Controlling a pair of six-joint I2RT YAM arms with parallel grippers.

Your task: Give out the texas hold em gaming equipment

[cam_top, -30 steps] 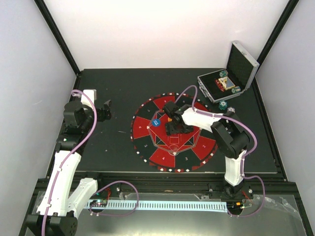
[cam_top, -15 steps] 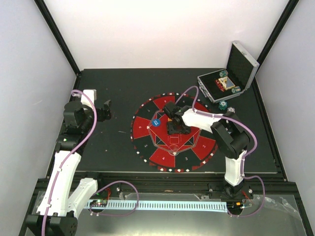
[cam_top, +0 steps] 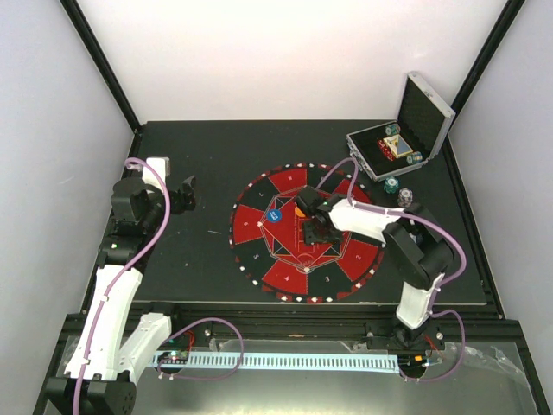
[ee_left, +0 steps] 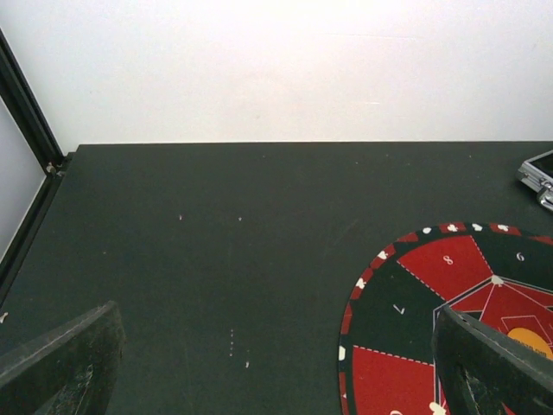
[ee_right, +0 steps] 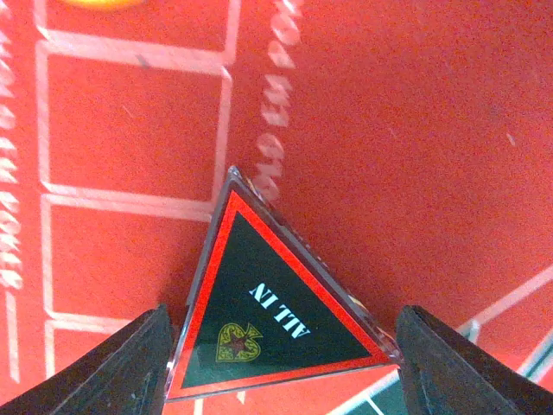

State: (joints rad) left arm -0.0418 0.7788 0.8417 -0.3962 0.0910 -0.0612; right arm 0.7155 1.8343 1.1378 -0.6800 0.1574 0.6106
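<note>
My right gripper (cam_top: 313,232) is over the middle of the round mat, low above it. In the right wrist view its fingers (ee_right: 130,367) touch the two lower corners of the black triangle marker (ee_right: 272,311), red-edged and lettered "ALL IN", held flat just over the red felt. A blue marker disc (cam_top: 274,215) and an orange marker disc (cam_top: 300,210) lie on the mat just left of and behind the gripper. Teal and white-grey chips (cam_top: 391,185) sit on the table by the case. My left gripper (cam_top: 183,194) is open and empty at the far left, above bare table (ee_left: 276,363).
The red-and-black round mat (cam_top: 259,226) covers the table's middle. The silver hinged case (cam_top: 399,147) stands open at the back right with chips and cards inside. Black frame posts line the table's sides.
My right gripper has moved a little toward the near right, from beside the orange disc to the mat's centre, with the triangle in it. The left arm has not moved.
</note>
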